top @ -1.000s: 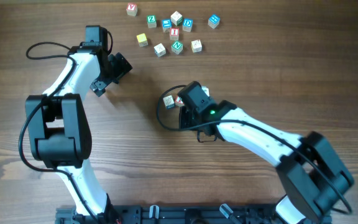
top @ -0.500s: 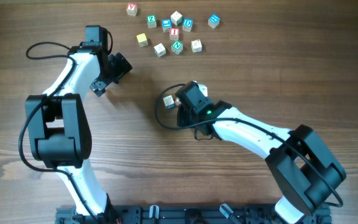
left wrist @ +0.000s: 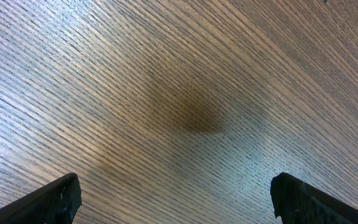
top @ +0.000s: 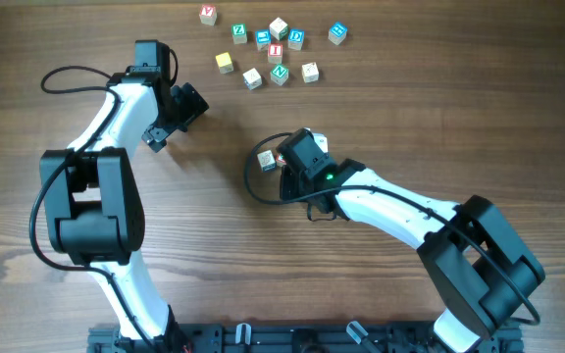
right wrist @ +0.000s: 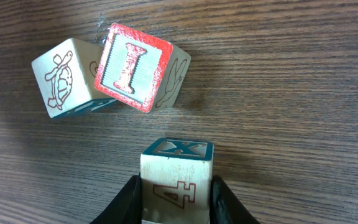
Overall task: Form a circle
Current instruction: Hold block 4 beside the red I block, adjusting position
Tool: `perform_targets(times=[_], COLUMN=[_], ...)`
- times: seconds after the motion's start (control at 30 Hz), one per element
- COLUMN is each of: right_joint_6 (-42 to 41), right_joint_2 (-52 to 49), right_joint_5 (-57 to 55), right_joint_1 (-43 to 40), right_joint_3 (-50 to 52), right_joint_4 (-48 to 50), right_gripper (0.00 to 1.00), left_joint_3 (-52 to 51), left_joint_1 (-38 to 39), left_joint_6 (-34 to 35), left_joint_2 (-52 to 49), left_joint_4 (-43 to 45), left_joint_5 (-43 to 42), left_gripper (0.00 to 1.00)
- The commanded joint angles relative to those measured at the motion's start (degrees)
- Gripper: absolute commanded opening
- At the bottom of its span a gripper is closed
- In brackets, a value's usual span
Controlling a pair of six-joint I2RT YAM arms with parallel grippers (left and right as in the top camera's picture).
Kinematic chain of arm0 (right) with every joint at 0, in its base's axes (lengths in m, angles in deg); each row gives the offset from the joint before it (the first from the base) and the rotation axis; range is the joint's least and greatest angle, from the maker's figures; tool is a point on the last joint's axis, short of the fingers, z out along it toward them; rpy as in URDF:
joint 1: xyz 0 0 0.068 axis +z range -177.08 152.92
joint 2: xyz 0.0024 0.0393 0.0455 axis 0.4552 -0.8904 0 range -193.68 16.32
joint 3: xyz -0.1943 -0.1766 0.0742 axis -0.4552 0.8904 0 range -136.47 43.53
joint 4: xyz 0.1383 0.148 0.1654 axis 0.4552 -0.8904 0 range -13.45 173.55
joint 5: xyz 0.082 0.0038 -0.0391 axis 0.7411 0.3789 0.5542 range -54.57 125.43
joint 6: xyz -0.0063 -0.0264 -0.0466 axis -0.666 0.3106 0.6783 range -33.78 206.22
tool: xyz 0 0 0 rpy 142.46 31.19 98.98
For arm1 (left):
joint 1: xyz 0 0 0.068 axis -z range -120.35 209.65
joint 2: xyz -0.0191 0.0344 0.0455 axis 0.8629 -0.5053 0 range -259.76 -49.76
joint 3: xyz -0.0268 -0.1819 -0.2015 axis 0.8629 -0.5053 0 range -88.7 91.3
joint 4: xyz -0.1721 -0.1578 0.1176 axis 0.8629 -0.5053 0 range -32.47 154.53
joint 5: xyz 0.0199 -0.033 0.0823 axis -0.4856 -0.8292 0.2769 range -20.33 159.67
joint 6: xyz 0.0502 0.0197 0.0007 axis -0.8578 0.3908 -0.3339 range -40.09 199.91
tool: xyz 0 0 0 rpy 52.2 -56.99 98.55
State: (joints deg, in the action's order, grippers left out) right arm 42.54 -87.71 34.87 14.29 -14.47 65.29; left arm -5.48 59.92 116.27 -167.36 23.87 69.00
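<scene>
right gripper (right wrist: pixel 178 190) clamps 4 cube (right wrist: pixel 178 163) bottom-centre, probably to seat it by I cube (right wrist: pixel 132 67) upper left; left gripper (left wrist: pixel 179 199) wide apart, idle.

Wood-grain counter (top: pixel 410 108) bearing a loose scatter of lettered cubes (top: pixel 279 74) at the far edge; mid-counter, a red-faced "I" cube (right wrist: pixel 132 67) leans, apparently, against a turtle cube (right wrist: pixel 58 84).
</scene>
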Motion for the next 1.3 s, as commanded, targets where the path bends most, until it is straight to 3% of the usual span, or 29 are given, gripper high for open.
perform_targets(times=[0.0, 0.47, 0.9, 1.13, 1.2, 1.27], right_joint_6=[0.2, 1.7, 5.1, 5.1, 5.1, 5.1], right_joint_2=[-1.0, -1.0, -1.2, -1.2, -1.2, -1.2], right_joint_5=[-1.0, -0.4, 2.5, 2.5, 2.5, 2.5], right_joint_1=[-0.3, -2.1, -2.1, -2.1, -2.1, -2.1], right_joint_3=[0.2, 0.2, 0.2, 0.2, 0.2, 0.2], right_joint_4=[0.3, 0.6, 1.1, 1.6, 1.6, 1.7], right_gripper=[0.29, 0.34, 0.29, 0.51, 0.48, 0.39], left_joint_3=[0.6, 0.6, 0.6, 0.6, 0.6, 0.6], left_joint_1=[0.2, 0.2, 0.2, 0.2, 0.2, 0.2], left_joint_6=[0.1, 0.1, 0.1, 0.1, 0.1, 0.1], left_joint_2=[-0.5, -0.5, -0.5, -0.5, -0.5, -0.5], left_joint_4=[0.1, 0.2, 0.2, 0.1, 0.2, 0.1], left_joint_5=[0.7, 0.7, 0.7, 0.7, 0.7, 0.7], left_gripper=[1.00, 1.00, 1.00, 1.00, 1.00, 1.00])
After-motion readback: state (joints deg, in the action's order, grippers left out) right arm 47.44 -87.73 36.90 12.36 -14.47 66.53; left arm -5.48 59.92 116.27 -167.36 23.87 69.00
